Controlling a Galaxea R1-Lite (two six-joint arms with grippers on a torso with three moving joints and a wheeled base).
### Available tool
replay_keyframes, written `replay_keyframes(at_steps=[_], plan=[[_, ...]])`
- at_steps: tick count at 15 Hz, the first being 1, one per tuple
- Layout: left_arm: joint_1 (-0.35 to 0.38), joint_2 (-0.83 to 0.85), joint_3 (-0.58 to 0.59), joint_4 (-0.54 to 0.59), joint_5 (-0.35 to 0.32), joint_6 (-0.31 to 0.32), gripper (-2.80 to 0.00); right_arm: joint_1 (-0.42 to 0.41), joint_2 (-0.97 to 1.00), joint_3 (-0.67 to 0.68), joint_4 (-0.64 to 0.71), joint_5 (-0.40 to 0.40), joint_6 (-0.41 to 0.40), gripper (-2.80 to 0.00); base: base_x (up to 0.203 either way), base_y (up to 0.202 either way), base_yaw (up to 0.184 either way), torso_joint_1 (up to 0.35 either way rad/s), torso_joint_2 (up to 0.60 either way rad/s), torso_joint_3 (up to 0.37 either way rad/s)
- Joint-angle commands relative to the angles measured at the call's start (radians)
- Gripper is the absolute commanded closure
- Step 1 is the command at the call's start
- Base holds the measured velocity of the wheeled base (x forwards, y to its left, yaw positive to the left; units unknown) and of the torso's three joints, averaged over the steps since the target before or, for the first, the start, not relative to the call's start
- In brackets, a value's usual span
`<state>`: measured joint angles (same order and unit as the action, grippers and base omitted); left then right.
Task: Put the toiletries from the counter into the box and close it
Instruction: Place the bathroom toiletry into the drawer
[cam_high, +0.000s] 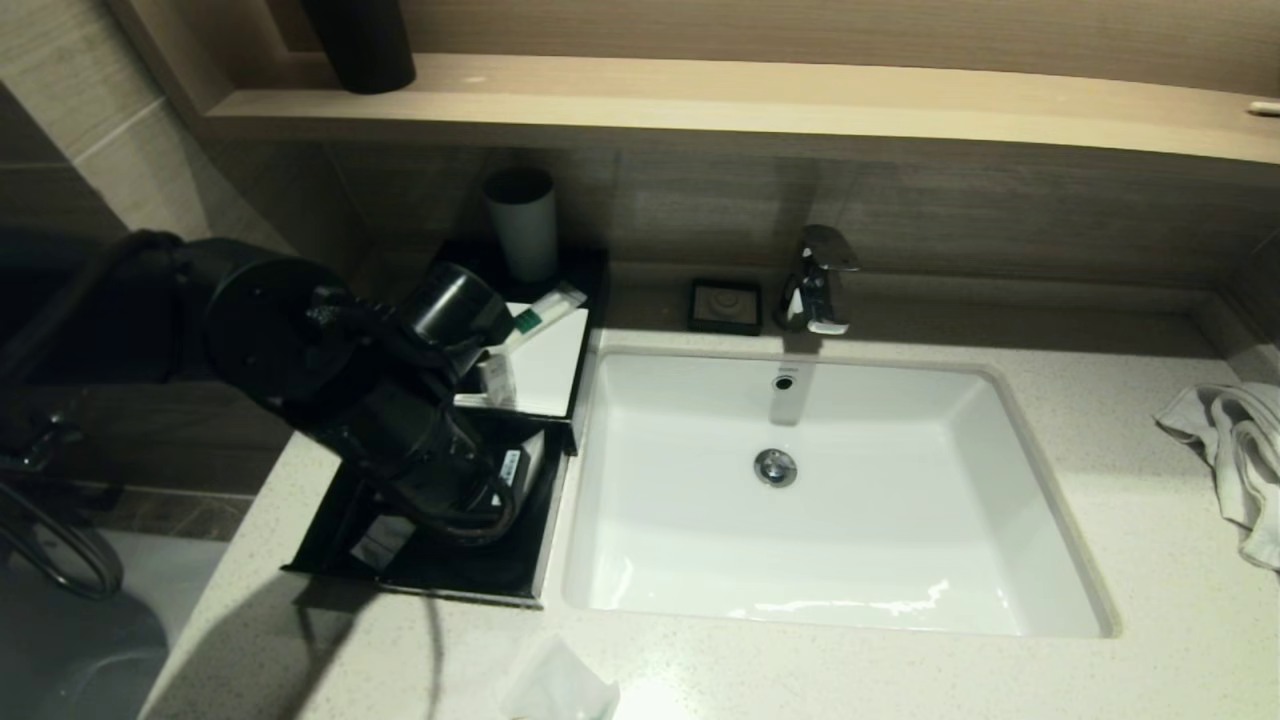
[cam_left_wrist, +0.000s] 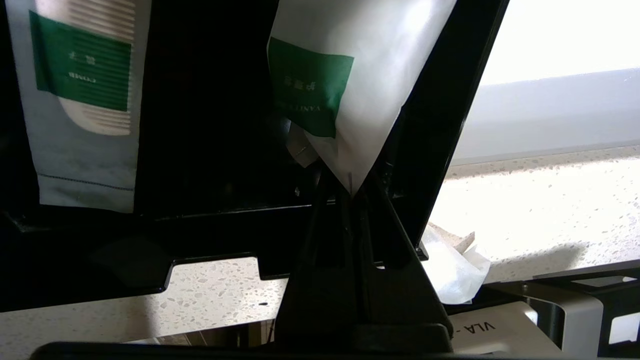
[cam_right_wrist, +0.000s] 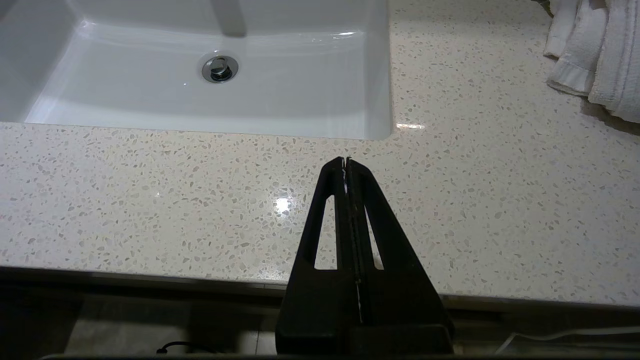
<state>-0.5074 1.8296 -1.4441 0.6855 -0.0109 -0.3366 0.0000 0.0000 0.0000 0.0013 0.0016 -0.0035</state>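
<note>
While white green-labelled sachet (cam_left_wrist: 350, 100) is pinched by left gripper (cam_left_wrist: 350, 192), open black rectangular box (cam_left_wrist: 210, 125) lies directly beneath, left of frame centre; right gripper (cam_right_wrist: 346, 161) clenched empty.

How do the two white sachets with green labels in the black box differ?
The comb sachet lies flat and free in the black box, a ridged comb showing through it; the vanity sachet hangs tilted, one corner pinched in the left gripper, its contents hidden. Both are white with green labels.
</note>
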Motion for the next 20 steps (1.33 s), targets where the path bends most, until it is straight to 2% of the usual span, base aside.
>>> replay_keyframes(at_steps=[1, 14, 18, 20], plan=[[0.001, 0.027, -0.029, 0.003, 0.001, -0.013, 0.0, 0.0, 0.0, 0.0, 0.0, 0.0, 0.0, 0.0, 0.0, 0.0, 0.0, 0.0, 0.0, 0.0], [0.012, 0.072, -0.108, 0.007, 0.016, -0.031, 0.0, 0.0, 0.0, 0.0, 0.0, 0.0, -0.001, 0.0, 0.0, 0.0, 0.0, 0.0, 0.0, 0.0], [0.015, 0.057, -0.108, 0.068, 0.043, -0.027, 0.0, 0.0, 0.0, 0.0, -0.001, 0.0, 0.0, 0.0, 0.0, 0.0, 0.0, 0.0, 0.0, 0.0], [0.015, 0.056, -0.109, 0.113, 0.094, -0.02, 0.0, -0.001, 0.0, 0.0, 0.0, 0.0, 0.0, 0.0, 0.0, 0.0, 0.0, 0.0, 0.0, 0.0]])
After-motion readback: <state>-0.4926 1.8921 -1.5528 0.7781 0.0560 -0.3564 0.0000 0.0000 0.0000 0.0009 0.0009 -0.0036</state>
